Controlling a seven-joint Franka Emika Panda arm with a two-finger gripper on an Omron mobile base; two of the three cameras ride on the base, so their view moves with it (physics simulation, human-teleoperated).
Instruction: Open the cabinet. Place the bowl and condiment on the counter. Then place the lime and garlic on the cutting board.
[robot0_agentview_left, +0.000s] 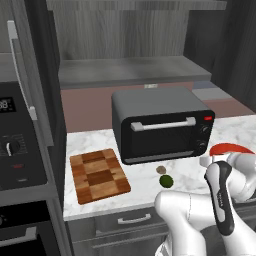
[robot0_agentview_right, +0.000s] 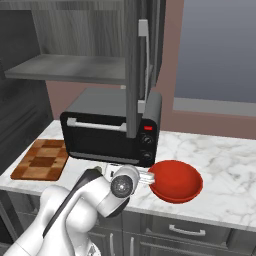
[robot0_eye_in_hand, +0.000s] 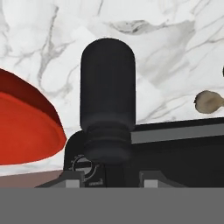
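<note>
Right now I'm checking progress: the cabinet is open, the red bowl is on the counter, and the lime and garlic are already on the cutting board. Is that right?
Not quite. The lime and garlic lie on the marble counter in front of the toaster oven, beside the cutting board, not on it, as the left base view shows. The cabinet is open and the red bowl is on the counter.

A black toaster oven stands at the back of the white marble counter. Left of the oven, toward the counter's front, lies the chequered cutting board. Just in front of the oven sits the garlic, and the lime is right beside it, nearer the front edge. Right of the oven, the red bowl peeks out behind the white arm. Above the oven, the cabinet stands open, its shelf bare.
</note>
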